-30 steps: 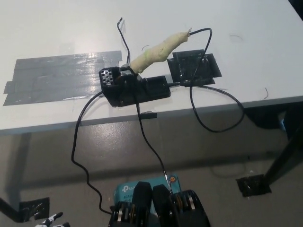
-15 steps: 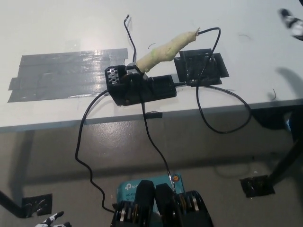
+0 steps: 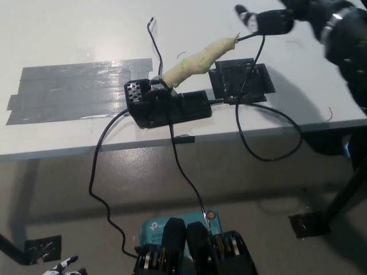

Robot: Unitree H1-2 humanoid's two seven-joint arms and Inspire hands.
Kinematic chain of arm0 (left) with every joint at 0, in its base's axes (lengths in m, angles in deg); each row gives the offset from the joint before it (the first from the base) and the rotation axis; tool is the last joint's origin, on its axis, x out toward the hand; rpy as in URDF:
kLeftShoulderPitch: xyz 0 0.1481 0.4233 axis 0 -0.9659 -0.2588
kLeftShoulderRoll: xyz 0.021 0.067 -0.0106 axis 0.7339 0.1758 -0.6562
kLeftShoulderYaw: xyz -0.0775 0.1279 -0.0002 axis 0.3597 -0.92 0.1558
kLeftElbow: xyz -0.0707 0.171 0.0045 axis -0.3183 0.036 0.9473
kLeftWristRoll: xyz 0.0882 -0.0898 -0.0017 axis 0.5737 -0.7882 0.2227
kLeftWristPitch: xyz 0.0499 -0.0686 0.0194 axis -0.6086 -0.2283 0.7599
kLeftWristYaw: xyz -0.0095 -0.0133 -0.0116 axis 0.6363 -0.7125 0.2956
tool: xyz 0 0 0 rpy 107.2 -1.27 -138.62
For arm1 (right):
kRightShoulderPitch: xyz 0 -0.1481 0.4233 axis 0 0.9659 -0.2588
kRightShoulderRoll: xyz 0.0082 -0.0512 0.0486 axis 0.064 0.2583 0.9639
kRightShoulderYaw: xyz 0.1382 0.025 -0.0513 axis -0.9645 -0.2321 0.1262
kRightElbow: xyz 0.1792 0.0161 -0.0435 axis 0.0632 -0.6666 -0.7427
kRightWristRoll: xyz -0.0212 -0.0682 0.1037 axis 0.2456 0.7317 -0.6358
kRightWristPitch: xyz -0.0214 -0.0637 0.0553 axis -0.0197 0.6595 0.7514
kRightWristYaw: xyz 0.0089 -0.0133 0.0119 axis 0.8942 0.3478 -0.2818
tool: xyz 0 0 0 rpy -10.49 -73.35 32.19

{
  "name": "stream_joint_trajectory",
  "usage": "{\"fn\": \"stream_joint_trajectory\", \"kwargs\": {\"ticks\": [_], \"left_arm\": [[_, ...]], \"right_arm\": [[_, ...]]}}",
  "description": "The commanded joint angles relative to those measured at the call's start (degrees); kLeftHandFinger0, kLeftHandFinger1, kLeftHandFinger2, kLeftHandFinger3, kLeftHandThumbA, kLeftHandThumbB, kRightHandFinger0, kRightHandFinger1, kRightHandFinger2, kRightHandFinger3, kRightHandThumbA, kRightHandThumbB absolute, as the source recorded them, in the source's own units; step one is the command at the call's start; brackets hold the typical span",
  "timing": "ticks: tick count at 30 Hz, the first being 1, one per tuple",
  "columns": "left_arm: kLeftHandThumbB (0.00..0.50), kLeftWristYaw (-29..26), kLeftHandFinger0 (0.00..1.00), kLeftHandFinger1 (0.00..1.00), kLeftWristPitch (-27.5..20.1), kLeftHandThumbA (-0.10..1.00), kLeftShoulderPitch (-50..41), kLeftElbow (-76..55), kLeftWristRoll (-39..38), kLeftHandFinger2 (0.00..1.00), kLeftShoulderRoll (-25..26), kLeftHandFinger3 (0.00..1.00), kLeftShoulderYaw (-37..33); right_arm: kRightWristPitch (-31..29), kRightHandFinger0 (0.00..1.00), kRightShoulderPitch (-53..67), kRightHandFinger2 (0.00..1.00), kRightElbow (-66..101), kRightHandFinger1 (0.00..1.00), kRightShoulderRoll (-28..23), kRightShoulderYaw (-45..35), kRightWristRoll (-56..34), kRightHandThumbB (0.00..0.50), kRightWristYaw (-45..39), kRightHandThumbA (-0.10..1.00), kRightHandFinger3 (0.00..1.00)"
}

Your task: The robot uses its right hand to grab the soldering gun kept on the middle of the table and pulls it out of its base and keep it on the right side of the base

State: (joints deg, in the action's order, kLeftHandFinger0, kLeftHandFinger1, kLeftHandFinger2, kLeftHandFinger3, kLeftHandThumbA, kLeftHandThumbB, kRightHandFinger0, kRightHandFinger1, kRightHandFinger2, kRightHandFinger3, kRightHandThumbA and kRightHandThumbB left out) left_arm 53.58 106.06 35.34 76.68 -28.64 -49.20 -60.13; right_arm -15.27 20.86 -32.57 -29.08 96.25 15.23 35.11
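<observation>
My black right hand (image 3: 287, 17) is hovering, fingers spread, at one o'clock of the soldering gun (image 3: 198, 61). The gun is sitting tilted in its base (image 3: 166, 107). My white left hand (image 3: 60, 267) is resting at seven o'clock; grip unclear.

workshop or lab | white table (image 3: 69, 34) patched with grey tape (image 3: 74, 91) | soldering gun (image 3: 198, 60) in black base (image 3: 166, 107) | loose cables (image 3: 97, 172) | bare floor (image 3: 57, 195)

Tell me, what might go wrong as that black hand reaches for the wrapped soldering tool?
The right hand is near the cable end of the soldering gun, so it might catch the thin cable instead of the handle. The base sits close to the table edge, and a hard pull might drag it off. The left hand is low, far from helping.
</observation>
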Motion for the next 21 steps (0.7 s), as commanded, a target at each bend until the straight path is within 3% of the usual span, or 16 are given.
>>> {"fn": "stream_joint_trajectory", "kwargs": {"ticks": [1, 3, 5, 13, 15, 18, 19, 21], "left_arm": [[0.237, 1.5, 0.68, 0.72, -0.5, 0.57, 0.3, -1.5, 0.0, 0.84, 1.2, 1.00, 0.0], [0.242, 1.5, 0.68, 0.72, -0.4, 0.57, 0.3, -1.7, 0.0, 0.83, 1.2, 1.00, -0.1], [0.225, 1.3, 0.70, 0.73, 0.5, 0.56, 0.4, -2.4, 0.6, 0.84, 1.0, 1.00, -0.5], [0.209, 1.4, 0.69, 0.73, 0.8, 0.54, 0.6, -3.0, 0.7, 0.84, 0.8, 1.00, -0.9], [0.197, 1.0, 0.67, 0.71, 1.2, 0.51, 0.6, -3.1, 0.8, 0.83, 0.3, 1.00, -0.9], [0.197, 1.0, 0.68, 0.71, 1.4, 0.52, 1.1, -3.0, 1.2, 0.83, 0.2, 1.00, -1.4], [0.203, 1.3, 0.69, 0.72, 1.4, 0.53, 1.2, -2.8, 1.0, 0.84, 0.3, 1.00, -1.5], [0.203, 1.4, 0.69, 0.72, 1.6, 0.53, 1.2, -2.9, 1.0, 0.85, 0.3, 1.00, -1.7]], "right_arm": [[-5.3, 1.00, -5.3, 1.00, -2.8, 1.00, 0.6, 4.0, 9.9, 0.304, -2.9, 0.42, 1.00], [-6.3, 1.00, -5.3, 1.00, -3.6, 1.00, 0.9, 5.1, 11.2, 0.299, -3.0, 0.43, 1.00], [-7.7, 1.00, -4.6, 1.00, -7.0, 1.00, 2.7, 7.6, 13.5, 0.336, -2.7, 0.45, 1.00], [-5.9, 1.00, -2.4, 1.00, -8.2, 1.00, 2.9, 8.7, 16.5, 0.314, -6.7, 0.48, 1.00], [-5.4, 1.00, -1.9, 1.00, -9.1, 1.00, 2.8, 9.5, 17.7, 0.317, -8.1, 0.58, 1.00], [-4.7, 1.00, -0.8, 1.00, -9.6, 1.00, 3.0, 8.9, 18.2, 0.311, -8.7, 0.62, 1.00], [-4.8, 1.00, 0.3, 1.00, -9.0, 1.00, 3.1, 9.0, 19.0, 0.307, -8.7, 0.70, 1.00], [-4.8, 1.00, 0.8, 1.00, -9.0, 1.00, 3.2, 9.2, 20.0, 0.304, -9.5, 0.75, 1.00]]}}
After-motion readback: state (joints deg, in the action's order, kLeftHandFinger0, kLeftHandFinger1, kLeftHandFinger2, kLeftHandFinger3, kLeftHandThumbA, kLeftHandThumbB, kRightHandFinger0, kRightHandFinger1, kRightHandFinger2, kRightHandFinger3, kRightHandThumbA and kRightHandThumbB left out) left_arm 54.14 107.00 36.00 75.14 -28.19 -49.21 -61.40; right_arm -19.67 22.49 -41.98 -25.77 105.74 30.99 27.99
